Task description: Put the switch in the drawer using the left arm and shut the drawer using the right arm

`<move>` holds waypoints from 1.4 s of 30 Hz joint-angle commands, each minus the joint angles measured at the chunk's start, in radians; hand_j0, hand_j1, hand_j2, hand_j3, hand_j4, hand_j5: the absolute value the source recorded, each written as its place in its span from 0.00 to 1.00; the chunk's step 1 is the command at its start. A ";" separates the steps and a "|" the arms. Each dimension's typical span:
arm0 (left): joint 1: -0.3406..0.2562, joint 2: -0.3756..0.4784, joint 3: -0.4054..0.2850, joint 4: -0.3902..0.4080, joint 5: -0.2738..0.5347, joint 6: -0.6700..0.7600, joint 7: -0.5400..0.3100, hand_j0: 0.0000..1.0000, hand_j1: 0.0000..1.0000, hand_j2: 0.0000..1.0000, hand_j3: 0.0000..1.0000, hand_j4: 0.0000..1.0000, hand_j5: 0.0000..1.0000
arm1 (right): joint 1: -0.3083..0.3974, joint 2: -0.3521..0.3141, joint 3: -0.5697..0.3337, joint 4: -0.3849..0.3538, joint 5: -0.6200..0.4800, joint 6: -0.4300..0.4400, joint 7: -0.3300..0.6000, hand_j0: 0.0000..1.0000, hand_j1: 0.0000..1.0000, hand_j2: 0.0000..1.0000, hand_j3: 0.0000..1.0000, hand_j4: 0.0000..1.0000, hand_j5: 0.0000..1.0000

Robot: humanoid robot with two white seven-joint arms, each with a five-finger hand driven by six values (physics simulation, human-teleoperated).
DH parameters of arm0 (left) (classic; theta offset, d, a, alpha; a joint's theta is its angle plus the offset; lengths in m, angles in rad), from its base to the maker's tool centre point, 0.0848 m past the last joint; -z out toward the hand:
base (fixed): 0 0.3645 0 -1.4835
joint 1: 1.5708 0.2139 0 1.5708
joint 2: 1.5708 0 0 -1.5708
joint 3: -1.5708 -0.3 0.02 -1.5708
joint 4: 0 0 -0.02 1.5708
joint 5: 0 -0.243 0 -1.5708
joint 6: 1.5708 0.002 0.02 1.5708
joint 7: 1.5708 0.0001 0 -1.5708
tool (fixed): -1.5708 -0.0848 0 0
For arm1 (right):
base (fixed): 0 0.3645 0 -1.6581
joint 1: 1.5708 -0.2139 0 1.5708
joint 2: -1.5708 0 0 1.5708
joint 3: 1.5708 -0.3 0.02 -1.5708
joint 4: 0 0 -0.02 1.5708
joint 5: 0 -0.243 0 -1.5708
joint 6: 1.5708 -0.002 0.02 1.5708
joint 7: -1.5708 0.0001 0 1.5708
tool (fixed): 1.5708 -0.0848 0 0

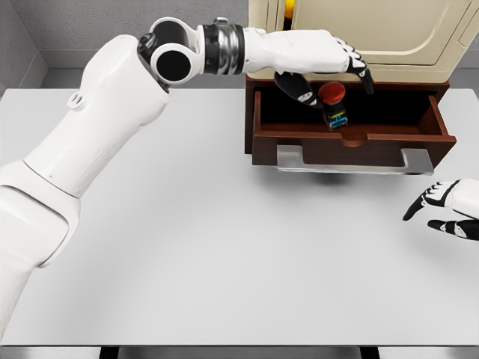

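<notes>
While the drawer stands pulled open at the far right of the surface, the left robot hand reaches across and hovers over its cavity. Its fingers are spread and point downward, gripping nothing. The switch, a small dark body with a red button on top and coloured marks on its side, sits tilted inside the drawer, just below that hand and apart from the fingers. A pale metal handle runs along the drawer's front. Behind the drawer rises a cream cabinet. The right robot hand shows at the right edge, low over the surface and well apart from the drawer front, its dark-tipped fingers loosely parted and empty.
</notes>
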 commanded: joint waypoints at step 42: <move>-0.275 0.633 -0.447 -0.732 1.553 0.972 0.268 1.00 1.00 1.00 1.00 1.00 1.00 | 0.006 -0.001 0.002 0.000 -0.009 0.003 0.000 0.59 0.59 0.59 0.59 0.59 0.59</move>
